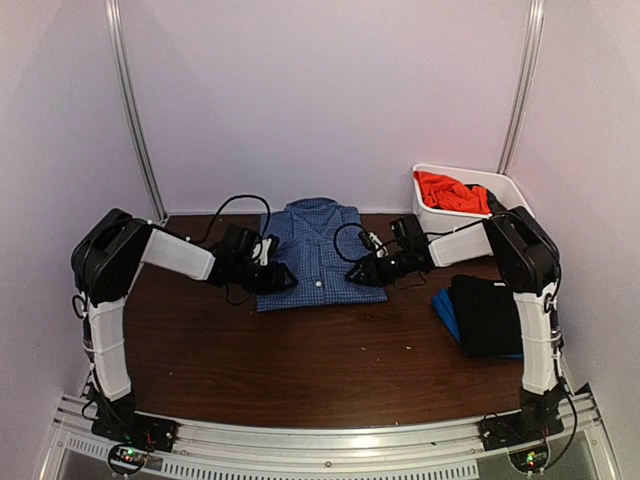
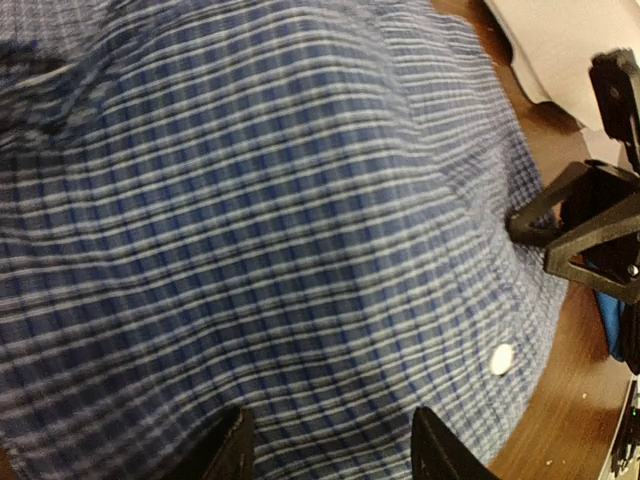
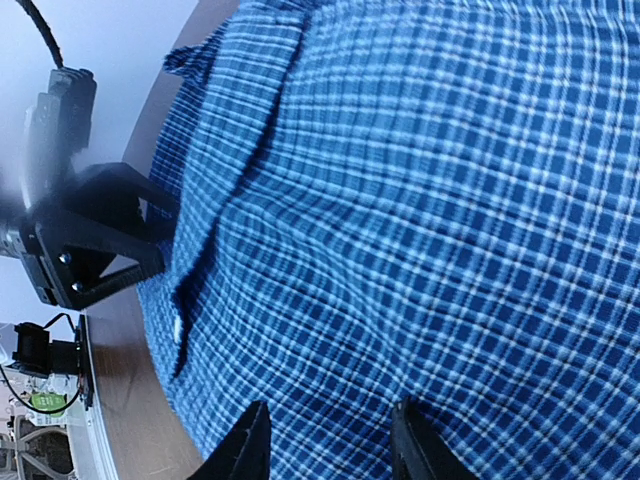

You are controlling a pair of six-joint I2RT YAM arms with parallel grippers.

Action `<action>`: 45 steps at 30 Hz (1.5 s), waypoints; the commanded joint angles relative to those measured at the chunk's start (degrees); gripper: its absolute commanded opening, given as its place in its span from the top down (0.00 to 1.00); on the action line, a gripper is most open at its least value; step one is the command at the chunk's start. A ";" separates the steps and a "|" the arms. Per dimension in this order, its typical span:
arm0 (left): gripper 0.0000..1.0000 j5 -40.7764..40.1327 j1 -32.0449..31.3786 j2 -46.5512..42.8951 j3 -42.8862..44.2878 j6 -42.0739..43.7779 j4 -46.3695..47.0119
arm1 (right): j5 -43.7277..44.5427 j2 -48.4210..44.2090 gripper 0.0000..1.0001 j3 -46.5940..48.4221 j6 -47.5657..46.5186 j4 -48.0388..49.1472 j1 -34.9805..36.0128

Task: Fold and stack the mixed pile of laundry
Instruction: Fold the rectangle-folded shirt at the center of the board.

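Observation:
A blue-and-white check collared shirt (image 1: 315,250) lies folded flat at the back middle of the table, collar at the far end. It fills the left wrist view (image 2: 280,220) and the right wrist view (image 3: 420,200). My left gripper (image 1: 282,279) is open at the shirt's lower left edge, its fingertips (image 2: 232,450) just over the cloth. My right gripper (image 1: 355,274) is open at the lower right edge, its fingertips (image 3: 250,445) over the cloth. An orange T-shirt (image 1: 450,192) lies in the white tub (image 1: 432,218). A folded black piece (image 1: 486,312) lies on a blue piece (image 1: 445,308) at the right.
The white tub stands at the back right against the wall. Black cables loop beside both wrists near the shirt. The wooden table (image 1: 320,370) is enclosed by white walls.

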 commanded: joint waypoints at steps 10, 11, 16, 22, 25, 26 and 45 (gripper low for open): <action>0.50 -0.12 -2.94 -12.16 -24.09 -8.09 11.85 | 2.28 -11.22 0.59 -22.72 4.39 7.53 5.45; 0.50 0.24 -4.30 -14.62 -26.76 -9.02 12.75 | 2.69 -13.86 0.59 -25.63 4.85 7.81 6.54; 0.50 -0.58 -7.22 -30.64 -35.52 -9.39 9.18 | 2.76 -28.87 0.57 -34.69 7.68 6.12 9.45; 0.47 -1.19 -7.14 -36.83 -31.88 -4.51 3.83 | 4.38 -30.53 0.56 -30.30 3.45 0.74 8.73; 0.48 1.95 -7.14 -32.47 -29.95 -4.05 7.23 | 3.25 -27.17 0.57 -27.31 2.46 1.10 8.22; 0.49 3.06 -7.14 -30.97 -30.04 -4.40 9.49 | 2.76 -26.29 0.57 -26.76 2.25 1.62 8.06; 0.50 4.26 7.35 -9.84 -21.91 -8.03 22.93 | 1.46 -7.64 0.62 -10.33 -1.43 2.28 2.11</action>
